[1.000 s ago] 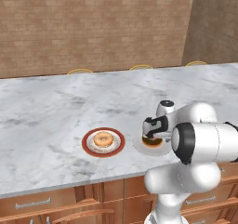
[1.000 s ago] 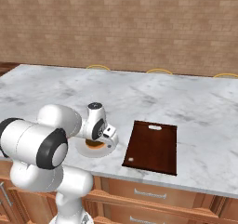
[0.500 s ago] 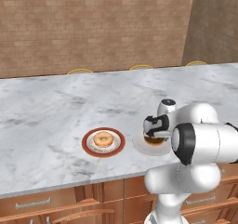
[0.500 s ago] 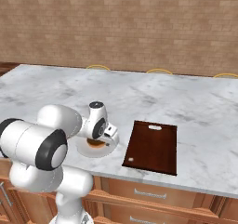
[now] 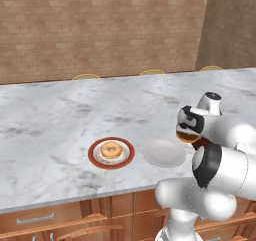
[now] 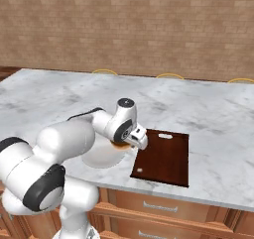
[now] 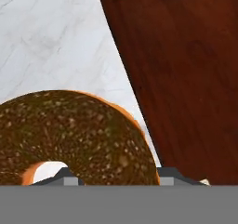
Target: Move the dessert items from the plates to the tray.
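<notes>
The chocolate-glazed donut [image 7: 69,135] hangs just above the counter with my gripper [image 5: 188,134] shut on it. It is held between the plain pale plate [image 5: 164,153], which is bare, and the dark reddish-brown tray [image 6: 166,156]. From the hand camera the tray's [image 7: 186,79] left edge lies just right of the donut. The light tan donut [image 5: 110,149] rests on the red-rimmed plate [image 5: 92,155], left of the pale plate. From the right side my gripper [image 6: 126,144] hovers over the pale plate's [image 6: 99,158] right rim, close to the tray's far left corner.
The marble counter [image 5: 50,120] runs wide to the left and back. Its front edge is just below the plates, with wooden drawers [image 5: 45,217] under it. A brick wall [image 5: 100,30] stands behind the counter. The tray has a handle cut-out [image 6: 167,135] at its far end.
My gripper has risen off the pale plate with the chocolate donut and moved right toward the tray, leaving that plate bare. The tan donut has not moved.
</notes>
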Controlling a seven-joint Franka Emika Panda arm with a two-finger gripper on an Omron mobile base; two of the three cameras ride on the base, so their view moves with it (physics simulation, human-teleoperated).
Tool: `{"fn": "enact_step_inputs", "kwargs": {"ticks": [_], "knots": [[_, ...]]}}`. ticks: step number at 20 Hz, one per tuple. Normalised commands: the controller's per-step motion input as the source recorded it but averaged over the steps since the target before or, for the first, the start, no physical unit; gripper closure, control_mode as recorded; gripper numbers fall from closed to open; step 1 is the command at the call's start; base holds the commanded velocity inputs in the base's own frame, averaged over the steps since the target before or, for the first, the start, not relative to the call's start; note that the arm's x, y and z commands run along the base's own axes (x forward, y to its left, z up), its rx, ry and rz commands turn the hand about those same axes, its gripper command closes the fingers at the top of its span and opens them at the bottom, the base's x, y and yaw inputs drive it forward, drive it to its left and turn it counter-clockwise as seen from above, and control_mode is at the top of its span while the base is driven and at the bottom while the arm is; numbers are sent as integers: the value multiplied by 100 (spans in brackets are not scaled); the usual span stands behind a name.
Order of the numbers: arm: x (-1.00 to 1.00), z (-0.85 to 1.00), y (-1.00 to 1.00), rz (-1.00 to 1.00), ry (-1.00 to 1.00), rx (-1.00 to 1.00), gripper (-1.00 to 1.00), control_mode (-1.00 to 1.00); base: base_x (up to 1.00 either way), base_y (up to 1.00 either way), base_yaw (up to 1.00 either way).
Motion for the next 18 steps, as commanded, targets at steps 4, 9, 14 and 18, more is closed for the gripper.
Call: {"fn": "enact_step_inputs", "kwargs": {"ticks": [4, 9, 14, 18], "knots": [[67, 1, -97, -14, 8, -11, 100, -100, 0, 0, 0], [59, -10, -73, 0, -3, 4, 100, -100, 0, 0, 0], [52, -19, -89, 3, -3, 2, 100, -100, 0, 0, 0], [44, -29, -61, 1, 1, 0, 100, -100, 0, 0, 0]]}}
